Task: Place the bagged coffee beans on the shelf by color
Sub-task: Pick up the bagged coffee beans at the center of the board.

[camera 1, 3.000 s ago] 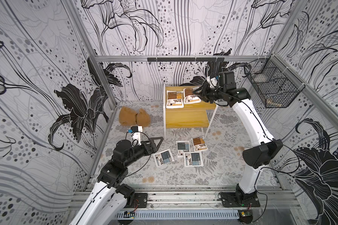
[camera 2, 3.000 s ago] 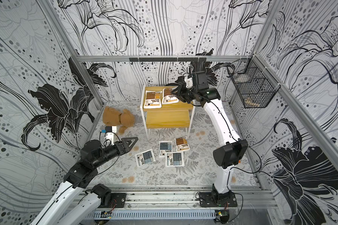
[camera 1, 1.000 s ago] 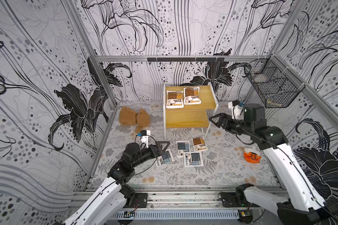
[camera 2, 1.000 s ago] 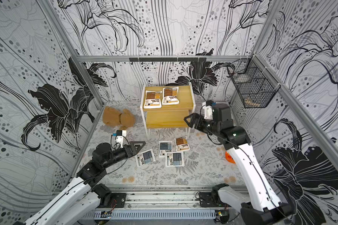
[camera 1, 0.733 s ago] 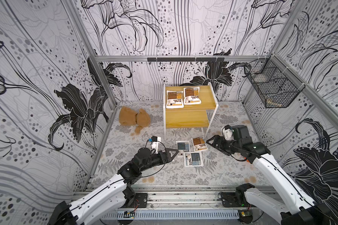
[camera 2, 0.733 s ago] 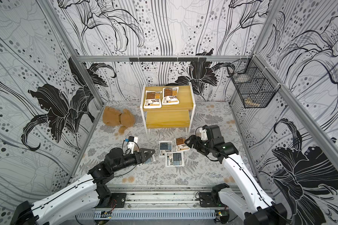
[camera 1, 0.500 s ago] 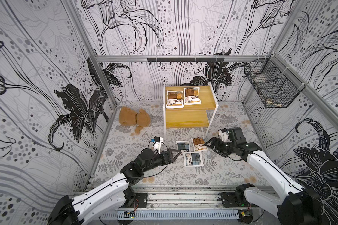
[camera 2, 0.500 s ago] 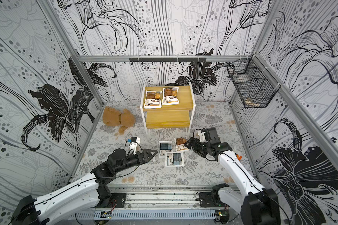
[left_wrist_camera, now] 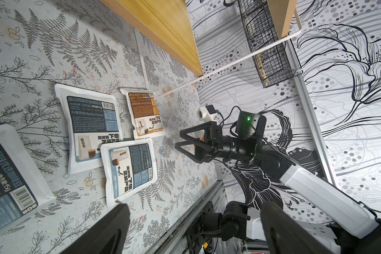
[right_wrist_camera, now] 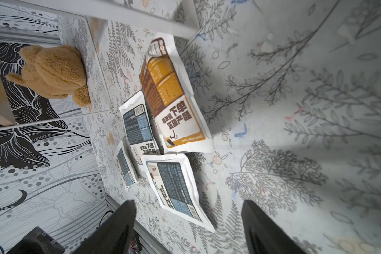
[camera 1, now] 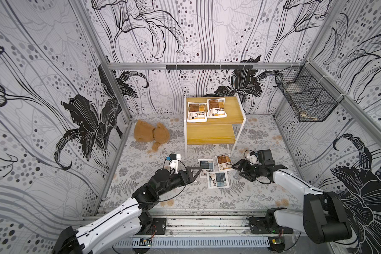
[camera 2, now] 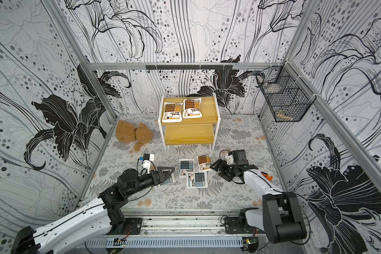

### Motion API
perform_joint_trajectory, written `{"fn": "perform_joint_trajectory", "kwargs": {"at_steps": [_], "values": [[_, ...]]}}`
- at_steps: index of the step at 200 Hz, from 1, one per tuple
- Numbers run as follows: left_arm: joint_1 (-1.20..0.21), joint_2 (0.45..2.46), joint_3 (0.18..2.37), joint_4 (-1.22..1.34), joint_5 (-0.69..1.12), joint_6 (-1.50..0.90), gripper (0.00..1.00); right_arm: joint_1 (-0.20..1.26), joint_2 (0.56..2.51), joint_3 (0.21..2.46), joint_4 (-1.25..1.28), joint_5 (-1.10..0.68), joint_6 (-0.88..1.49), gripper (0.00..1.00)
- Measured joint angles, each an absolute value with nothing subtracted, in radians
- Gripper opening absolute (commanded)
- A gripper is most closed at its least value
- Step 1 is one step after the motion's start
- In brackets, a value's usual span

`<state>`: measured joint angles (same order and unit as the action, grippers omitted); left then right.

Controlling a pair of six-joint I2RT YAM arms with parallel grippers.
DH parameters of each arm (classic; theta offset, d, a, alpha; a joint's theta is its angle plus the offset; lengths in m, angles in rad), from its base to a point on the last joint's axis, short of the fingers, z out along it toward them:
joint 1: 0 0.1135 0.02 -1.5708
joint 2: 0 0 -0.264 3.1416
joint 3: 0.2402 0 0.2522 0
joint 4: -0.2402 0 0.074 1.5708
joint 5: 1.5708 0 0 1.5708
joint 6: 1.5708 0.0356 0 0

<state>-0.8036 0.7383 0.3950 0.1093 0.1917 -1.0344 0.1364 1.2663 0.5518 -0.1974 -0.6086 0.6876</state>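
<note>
Beside the brown-orange pouch (camera 1: pixel 224 162), flat on the surface (camera 1: pixel 251 193) before the shelf (camera 1: pixel 213 134), the right fingers (right_wrist_camera: pixel 114 233) stand apart, empty. Reaching for it seems the step; next, straddle an edge and close. Its long axis runs shelf-to-robot, brown panel shelfward. The left fingers (left_wrist_camera: pixel 110 231) gape too.

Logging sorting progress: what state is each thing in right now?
Two brown pouches: flat on the shelf's top board.
Third brown pouch: flat on floor.
Three blue pouches: flat on floor.
Teddy bear: lying on floor.
Left hand: open, empty.
Right hand: open, empty.
</note>
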Motion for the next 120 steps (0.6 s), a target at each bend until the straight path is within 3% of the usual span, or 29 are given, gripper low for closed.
{"fn": "perform_joint_trajectory", "kwargs": {"at_steps": [120], "values": [[-0.804, 0.758, 0.382, 0.104, 0.190, -1.036, 0.98, 0.124, 1.491, 0.528, 0.083, -0.709, 0.687, 0.69]]}}
